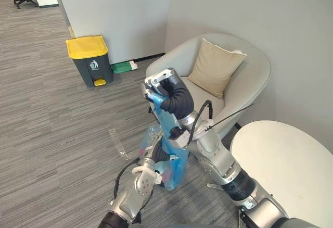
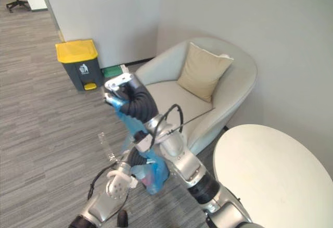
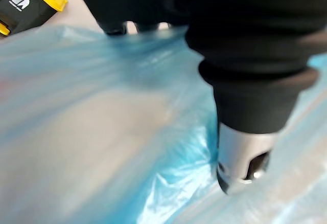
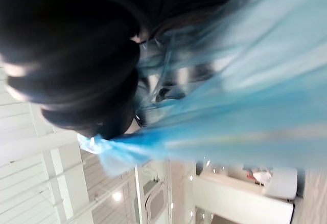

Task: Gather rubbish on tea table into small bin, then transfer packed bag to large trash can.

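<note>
The bin (image 1: 89, 60), dark with a yellow lid, stands on the carpet at about 10 o'clock from me, against the wall and well apart from both my hands. My left hand (image 1: 154, 154) comes in low at 7 o'clock and lies against the lower part of the bag (image 1: 176, 172). Its fingers are lost behind the blue plastic, so I cannot tell whether they grip anything. The bag hangs in front of me, clear of the table (image 1: 291, 160). It is thin and see-through, with something pinkish showing through near the bottom. Its long axis runs nearly upright, from 6 o'clock at the full, rounded bottom to about 11 o'clock at the gathered neck. So the neck points up and leans slightly left, and the bottom points at the floor. My right hand (image 1: 162, 82) is raised above the left one, at the top of the bag. Its fingers are curled tight round the twisted neck, and a small tuft of plastic sticks out past them. Beyond it, at 1 o'clock, is a pale armchair (image 1: 244, 90) with a beige cushion (image 1: 216, 66) leaning on its back. The round white table sits at 4 o'clock, just beside my right arm.
</note>
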{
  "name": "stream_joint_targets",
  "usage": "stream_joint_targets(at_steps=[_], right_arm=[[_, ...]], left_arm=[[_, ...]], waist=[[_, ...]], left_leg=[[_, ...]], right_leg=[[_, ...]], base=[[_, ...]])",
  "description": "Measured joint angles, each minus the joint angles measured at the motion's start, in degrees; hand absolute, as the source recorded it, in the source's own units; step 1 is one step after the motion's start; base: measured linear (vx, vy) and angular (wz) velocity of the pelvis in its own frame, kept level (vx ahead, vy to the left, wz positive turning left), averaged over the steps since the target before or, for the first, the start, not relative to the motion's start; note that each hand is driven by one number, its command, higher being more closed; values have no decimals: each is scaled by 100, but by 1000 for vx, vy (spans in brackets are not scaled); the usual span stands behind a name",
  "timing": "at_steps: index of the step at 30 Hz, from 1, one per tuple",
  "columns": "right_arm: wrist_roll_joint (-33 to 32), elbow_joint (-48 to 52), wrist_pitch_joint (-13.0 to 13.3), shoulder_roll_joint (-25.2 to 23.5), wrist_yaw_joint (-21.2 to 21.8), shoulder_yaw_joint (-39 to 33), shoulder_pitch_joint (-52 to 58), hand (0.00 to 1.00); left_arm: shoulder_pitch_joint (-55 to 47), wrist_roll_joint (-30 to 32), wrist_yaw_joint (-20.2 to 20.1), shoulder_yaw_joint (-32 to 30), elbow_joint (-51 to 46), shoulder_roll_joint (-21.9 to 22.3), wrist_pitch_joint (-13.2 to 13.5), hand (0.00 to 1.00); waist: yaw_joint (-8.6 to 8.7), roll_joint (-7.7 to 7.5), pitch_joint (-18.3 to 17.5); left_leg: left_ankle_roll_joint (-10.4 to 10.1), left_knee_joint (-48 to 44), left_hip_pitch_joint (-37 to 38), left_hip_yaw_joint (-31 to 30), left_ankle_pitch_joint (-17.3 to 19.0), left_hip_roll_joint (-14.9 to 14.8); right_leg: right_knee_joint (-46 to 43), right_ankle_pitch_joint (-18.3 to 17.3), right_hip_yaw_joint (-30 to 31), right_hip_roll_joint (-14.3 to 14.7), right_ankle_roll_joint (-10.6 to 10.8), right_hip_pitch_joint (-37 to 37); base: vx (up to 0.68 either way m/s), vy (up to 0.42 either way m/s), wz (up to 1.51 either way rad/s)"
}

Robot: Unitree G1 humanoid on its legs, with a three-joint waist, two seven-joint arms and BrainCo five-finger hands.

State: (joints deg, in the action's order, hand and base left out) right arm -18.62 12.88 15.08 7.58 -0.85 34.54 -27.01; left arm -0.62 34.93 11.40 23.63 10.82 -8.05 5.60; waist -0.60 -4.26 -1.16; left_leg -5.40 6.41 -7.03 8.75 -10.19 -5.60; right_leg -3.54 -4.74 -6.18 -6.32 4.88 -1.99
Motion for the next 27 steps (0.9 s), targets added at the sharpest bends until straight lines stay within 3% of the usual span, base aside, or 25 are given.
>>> stream_joint_targets(at_steps=[9, 19, 20, 27], right_arm=[[-56, -3, -32, -89, 248, 3, 96, 100], [82, -510, -59, 112, 373, -58, 1052, 100], [133, -510, -59, 184, 377, -60, 1100, 0], [986, -510, -48, 274, 236, -405, 1391, 0]], left_arm=[[1, -254, -19, -2, -2, 1, 39, 100], [209, -610, 160, 0, -167, 108, 34, 100], [219, -688, 222, -4, -245, 108, 37, 100], [220, -1235, 360, -53, -637, 115, 168, 100]], waist=[[5, 0, 0], [28, 5, -2], [37, 5, -2], [43, 12, -3]], left_leg=[[53, -1, -1, 0, -33, 3], [54, -1, -6, -2, -34, 10], [54, -1, -6, -3, -34, 11], [63, -2, -6, -6, -42, 16]], right_leg=[[16, 3, 6, 1, 4, 0], [52, 0, 4, -1, -2, 11], [53, 0, 5, -2, -2, 11], [60, 0, 2, -4, -1, 15]], base=[[0, 0, 0], [0, 0, 0], [0, 0, 0], [0, 0, 0]])
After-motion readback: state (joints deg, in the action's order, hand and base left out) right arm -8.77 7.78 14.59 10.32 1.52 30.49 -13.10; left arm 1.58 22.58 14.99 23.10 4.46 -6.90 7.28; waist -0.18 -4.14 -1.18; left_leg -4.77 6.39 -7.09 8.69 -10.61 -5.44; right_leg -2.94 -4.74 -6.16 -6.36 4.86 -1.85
